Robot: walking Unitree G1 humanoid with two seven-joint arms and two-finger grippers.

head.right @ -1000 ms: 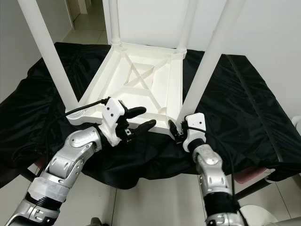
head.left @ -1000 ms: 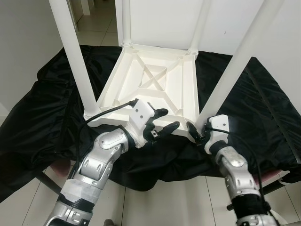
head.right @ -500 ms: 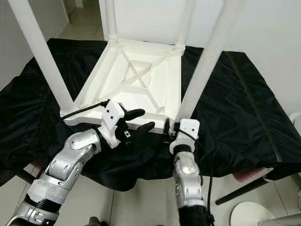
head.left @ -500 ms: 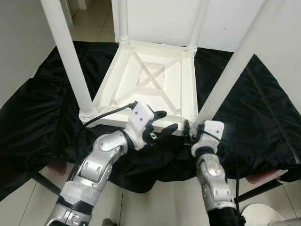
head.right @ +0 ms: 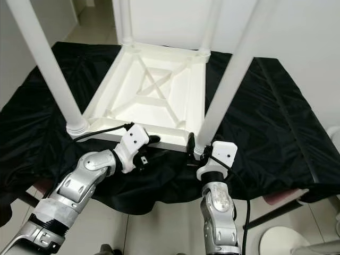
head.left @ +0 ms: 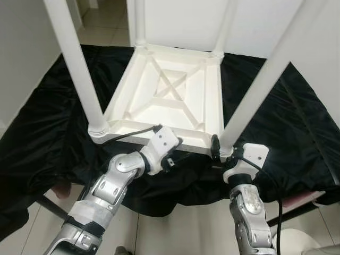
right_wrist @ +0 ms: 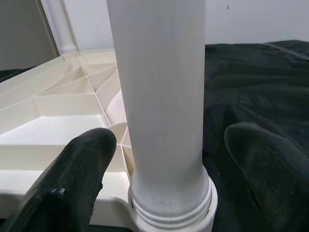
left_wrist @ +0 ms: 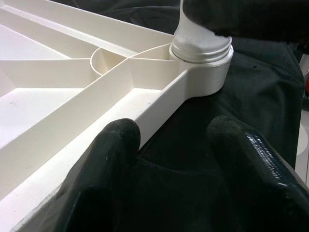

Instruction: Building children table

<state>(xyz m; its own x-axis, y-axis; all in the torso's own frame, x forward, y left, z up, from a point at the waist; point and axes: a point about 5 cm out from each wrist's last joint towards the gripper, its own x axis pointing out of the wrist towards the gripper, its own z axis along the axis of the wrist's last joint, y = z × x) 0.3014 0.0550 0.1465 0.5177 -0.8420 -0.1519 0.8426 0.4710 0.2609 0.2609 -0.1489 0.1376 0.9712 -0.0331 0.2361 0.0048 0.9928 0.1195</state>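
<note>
1. Children's table [head.left: 170, 98], white plastic, lies upside down on a black cloth [head.left: 48, 122] draped over the supporting surface. Ribbed underside faces up; four white legs stand upward from the corner sockets.
2. Near-right leg [head.left: 260, 85] is seated in its corner socket [left_wrist: 203, 72]; thread rings show at its base in both wrist views.
3. Right claw [right_wrist: 169, 159] is spread, one finger either side of that leg just above the socket. Contact with the leg: cannot tell.
4. Left claw [left_wrist: 174, 145] is spread and is just outside the near frame rail [head.left: 159, 135], with only cloth between its fingers.
5. Judgement: step in hand is tightening this leg. To do it well, close the right claw squarely on the leg low down, turn about the leg's axis without tilting, and have the left claw brace the rail so the frame does not slide on the loose cloth.
6. Brands, labels, writing: none legible on table, cloth or claws.
</note>
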